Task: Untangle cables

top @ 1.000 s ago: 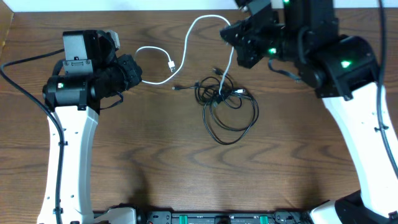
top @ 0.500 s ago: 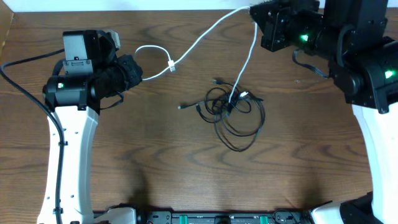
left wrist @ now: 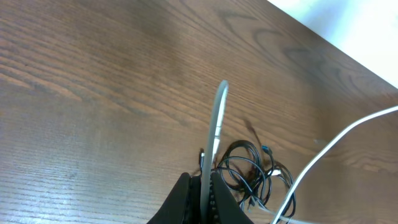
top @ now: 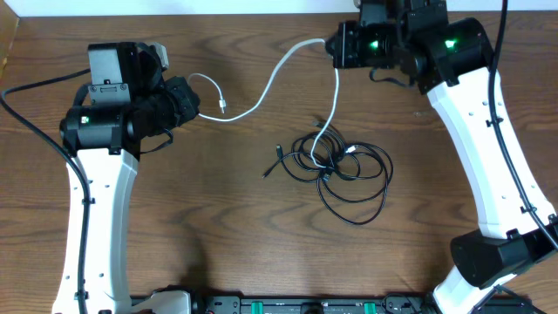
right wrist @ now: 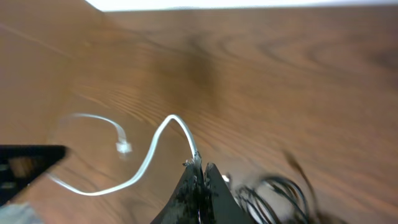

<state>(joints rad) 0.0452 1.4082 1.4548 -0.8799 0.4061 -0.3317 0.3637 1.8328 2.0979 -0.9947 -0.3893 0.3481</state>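
The left gripper (top: 192, 106), jaws pressed together, pinches the white cable (top: 266, 87) near its plug end; the cord sags rightward above the table (top: 218, 235), its tail loops through the coiled black cable (top: 353, 174), and the right gripper (top: 335, 51) pinches it too

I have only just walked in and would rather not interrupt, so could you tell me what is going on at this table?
Two robot arms are separating a thin white cable from a coiled thin black cable on the wooden table. The left gripper is shut on the white cable near its plug end. The right gripper is shut on it further along, so it is strung between them. Its far part drops into the black coil and crosses it there, so the two are not yet apart.
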